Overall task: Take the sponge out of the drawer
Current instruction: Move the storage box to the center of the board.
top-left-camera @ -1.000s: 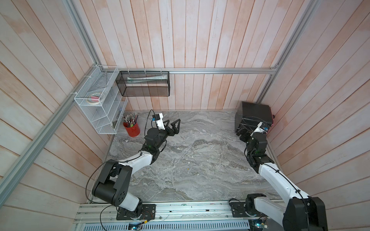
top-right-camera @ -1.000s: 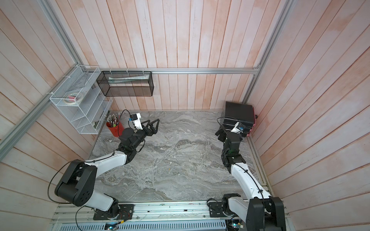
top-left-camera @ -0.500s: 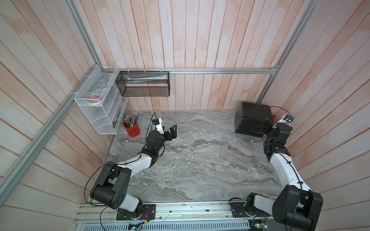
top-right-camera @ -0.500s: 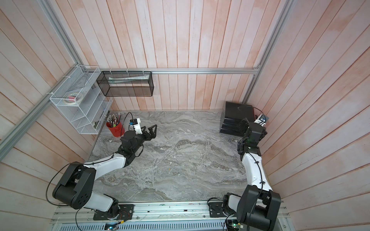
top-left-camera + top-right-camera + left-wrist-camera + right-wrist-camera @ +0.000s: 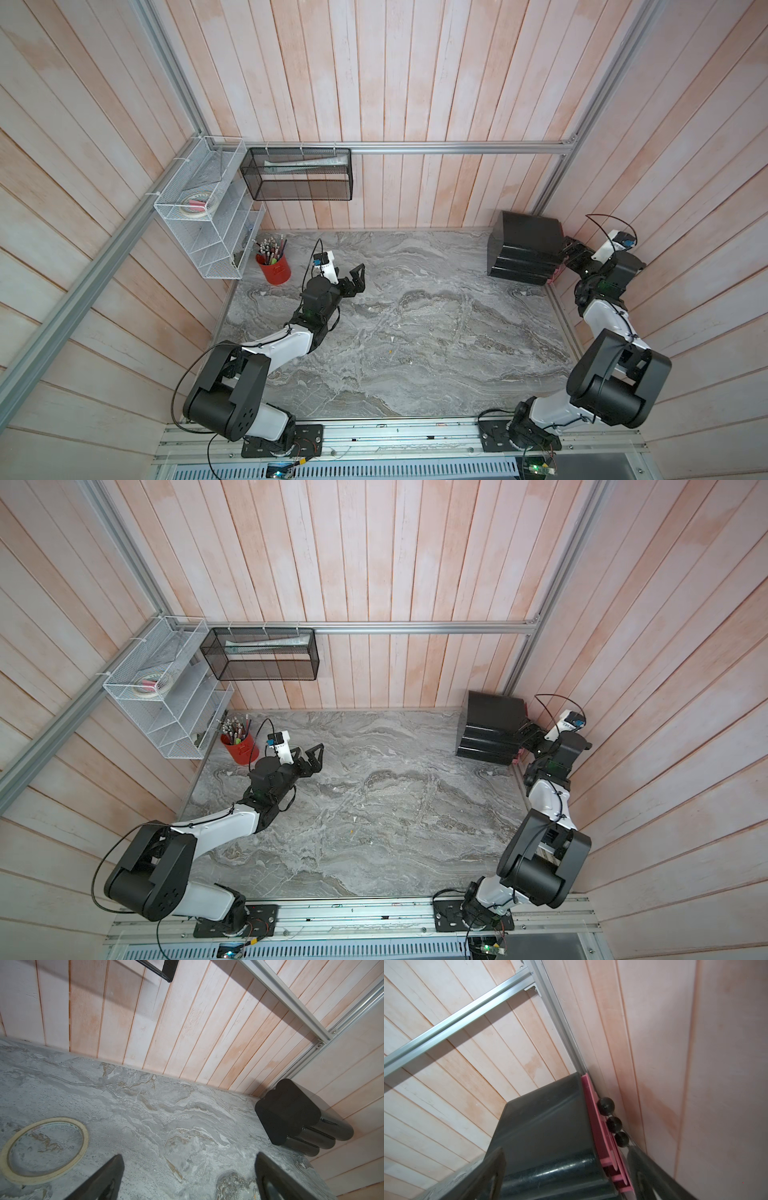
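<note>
The sponge, likely light and squeezable anywhere, is presumably lying unseen inside the black pink-fronted plastic drawer unit [image 5: 546,1118] at the grey marbled worktop's [image 5: 415,332] far right corner; right fingers [image 5: 488,1172] and left fingers [image 5: 104,1178] are gaping wide, empty.

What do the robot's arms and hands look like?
The left arm and right arm have white link shells between rounded black joint housings, each on a black base plate. A thin black cable loops along each. The left hand and right hand are black, with two tapering fingers. Behind each sits a white camera block with a blue mark.
</note>
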You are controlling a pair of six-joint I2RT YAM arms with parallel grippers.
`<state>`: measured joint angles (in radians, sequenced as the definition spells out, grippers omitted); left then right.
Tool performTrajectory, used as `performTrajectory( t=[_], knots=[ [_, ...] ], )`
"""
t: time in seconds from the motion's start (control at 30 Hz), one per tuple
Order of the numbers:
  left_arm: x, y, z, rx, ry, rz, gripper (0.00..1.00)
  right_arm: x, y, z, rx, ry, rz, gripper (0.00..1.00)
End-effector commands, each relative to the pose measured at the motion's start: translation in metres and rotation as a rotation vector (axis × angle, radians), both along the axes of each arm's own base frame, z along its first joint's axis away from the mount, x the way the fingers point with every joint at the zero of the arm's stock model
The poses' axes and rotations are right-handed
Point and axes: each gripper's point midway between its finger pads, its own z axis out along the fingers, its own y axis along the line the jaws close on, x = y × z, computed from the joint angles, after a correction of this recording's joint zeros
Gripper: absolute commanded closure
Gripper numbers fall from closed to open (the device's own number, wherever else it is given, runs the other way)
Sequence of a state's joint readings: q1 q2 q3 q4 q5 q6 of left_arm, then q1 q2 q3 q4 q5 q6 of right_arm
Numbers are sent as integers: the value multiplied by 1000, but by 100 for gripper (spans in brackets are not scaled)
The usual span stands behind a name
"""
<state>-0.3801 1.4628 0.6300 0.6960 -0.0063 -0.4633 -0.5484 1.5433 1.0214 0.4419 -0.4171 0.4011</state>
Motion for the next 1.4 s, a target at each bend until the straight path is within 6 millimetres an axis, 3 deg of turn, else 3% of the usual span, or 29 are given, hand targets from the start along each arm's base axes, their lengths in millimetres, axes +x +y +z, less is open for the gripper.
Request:
performTrajectory(
  t=[0.0,0.13,0.2,0.33,0.57,0.67,0.83,1.0,1.2,1.37],
  knots=[
    [-4,3,6,5,-32,8,0,18,5,14,31,-48,84,8],
    [-7,3,4,-3,-31,2,0,22,0,15,14,-82,72,7],
    [-8,3,5,-6,-32,-1,0,23,7,13,21,-89,109,8],
    [-12,4,4,-17,-35,1,0,22,23,-11,28,-74,147,14],
    [-16,6,0,-18,-21,1,0,22,18,-28,28,-116,117,15],
    [-16,4,-1,-22,-15,-10,0,23,15,-25,7,-153,101,15],
    [-12,-1,-6,-23,7,-21,0,35,8,-31,7,-170,86,15],
    [-10,-6,-10,-36,28,-36,0,56,18,-50,20,-129,133,16],
    [-10,-7,-8,-35,24,-25,0,80,61,-63,45,-71,263,18],
    [-11,-8,-8,-34,23,-24,0,76,135,-61,23,-42,366,21]
  ],
)
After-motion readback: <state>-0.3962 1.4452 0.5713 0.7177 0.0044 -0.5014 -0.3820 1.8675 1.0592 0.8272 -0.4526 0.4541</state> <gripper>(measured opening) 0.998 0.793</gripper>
